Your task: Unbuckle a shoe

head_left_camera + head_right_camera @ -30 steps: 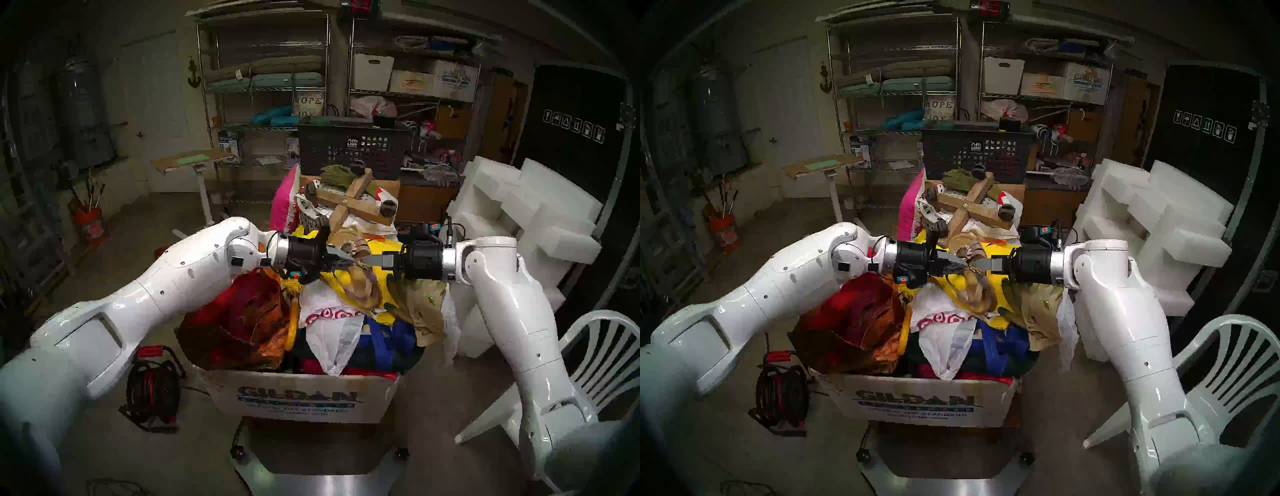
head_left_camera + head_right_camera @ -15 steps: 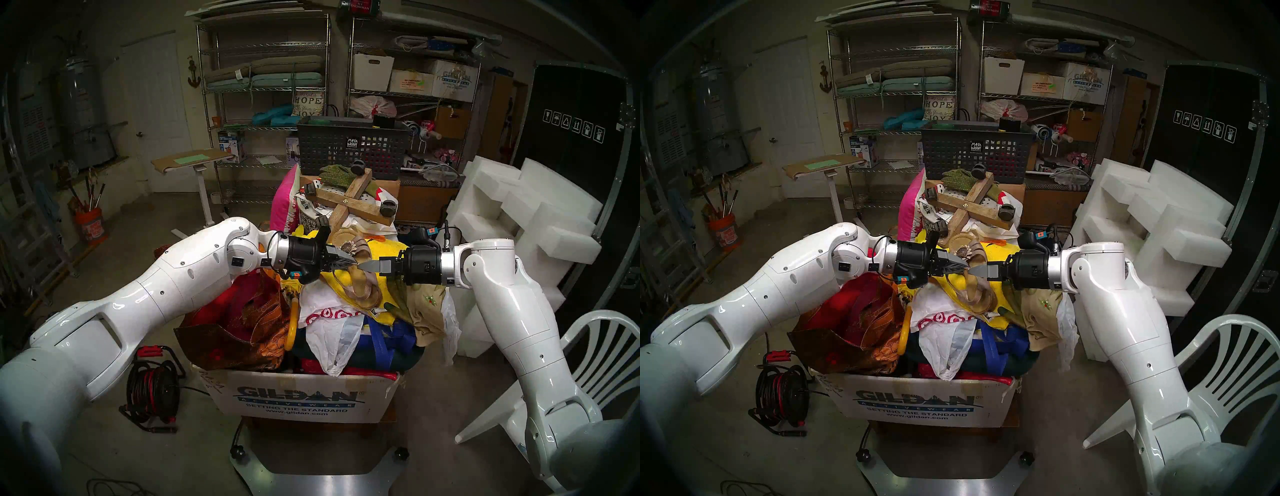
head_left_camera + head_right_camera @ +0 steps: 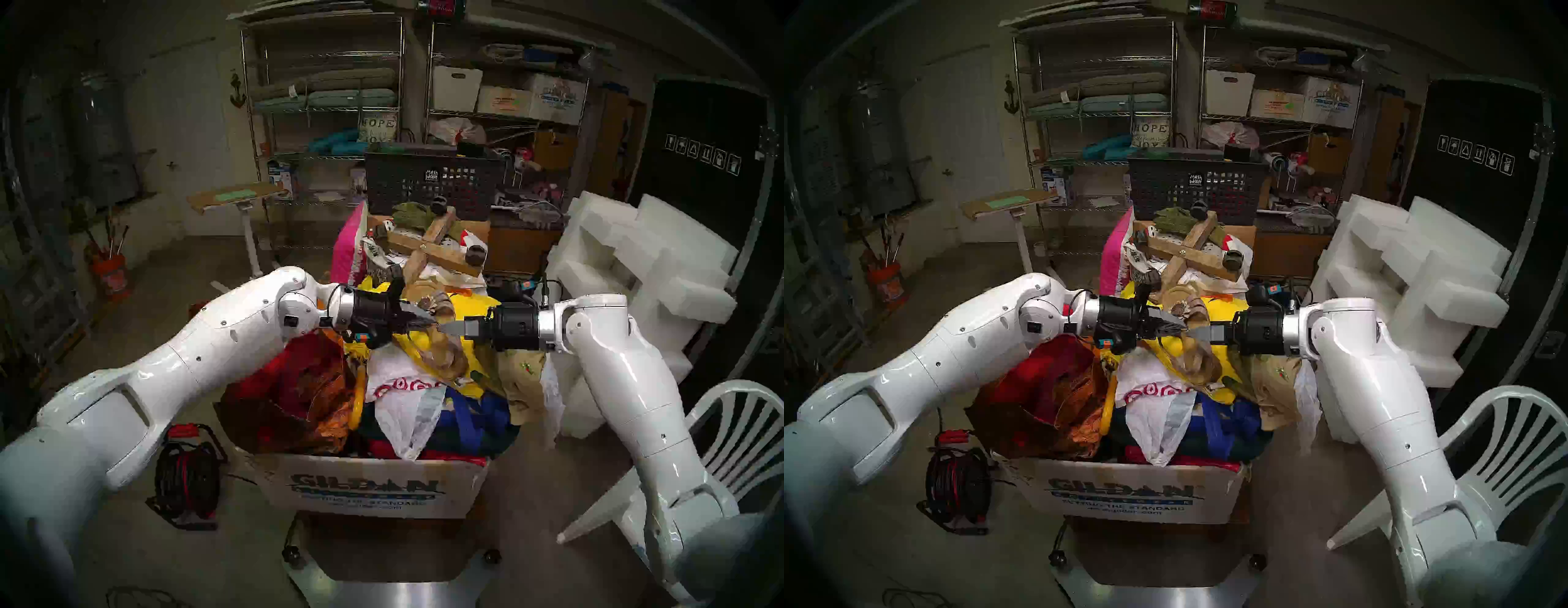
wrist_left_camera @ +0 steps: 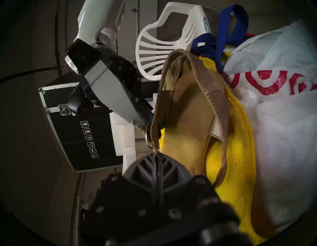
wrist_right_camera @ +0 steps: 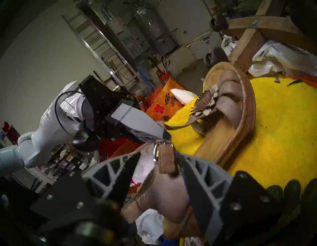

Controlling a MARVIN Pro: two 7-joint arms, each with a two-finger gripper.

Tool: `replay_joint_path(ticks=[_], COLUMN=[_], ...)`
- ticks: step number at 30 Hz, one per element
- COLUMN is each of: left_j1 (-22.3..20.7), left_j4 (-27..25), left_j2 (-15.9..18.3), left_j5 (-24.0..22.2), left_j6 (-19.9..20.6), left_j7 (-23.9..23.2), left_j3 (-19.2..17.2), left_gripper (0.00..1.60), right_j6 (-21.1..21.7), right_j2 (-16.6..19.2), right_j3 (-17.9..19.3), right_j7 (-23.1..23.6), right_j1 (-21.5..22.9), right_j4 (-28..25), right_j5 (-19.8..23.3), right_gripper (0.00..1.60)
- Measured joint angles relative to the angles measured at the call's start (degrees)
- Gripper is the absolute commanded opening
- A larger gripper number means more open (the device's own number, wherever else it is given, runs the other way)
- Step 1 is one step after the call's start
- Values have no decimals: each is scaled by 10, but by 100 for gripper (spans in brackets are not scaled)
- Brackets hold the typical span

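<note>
Atop the yellow cloth [image 5: 281, 130] heaped in the cardboard box [image 3: 369, 488], the tan sandal [image 5: 228, 123] lies between the two arms. The left claw [image 4: 157, 155] is clenched on the thin strap end beside the buckle [image 5: 155, 152]. The right claw [image 5: 164, 163] is closing on the buckled ankle strap [image 5: 167, 159] between its fingers.

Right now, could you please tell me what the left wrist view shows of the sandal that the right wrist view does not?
Only the left wrist view shows the left gripper shut on the thin strap end, and the heel loop. Only the right wrist view shows the flower over the toe, and the right gripper open around the strap beside the buckle. Both show the sandal lying on yellow cloth.
</note>
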Motion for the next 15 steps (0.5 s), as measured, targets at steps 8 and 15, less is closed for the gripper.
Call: replay_joint_path(ticks=[8,15], left_j1=[0,0], left_j4=[3,7], left_j2=[-2,-3], left_j5=[0,1], left_j6=[-2,-2], left_j7=[0,0], left_j3=[0,0], left_gripper=[0,0], right_j6=[0,0], right_j2=[2,1], right_j3=[-8,-12], right_j7=[0,0], right_j1=[6,11], right_j4=[8,14], right_j5=[2,4], right_gripper=[82,93])
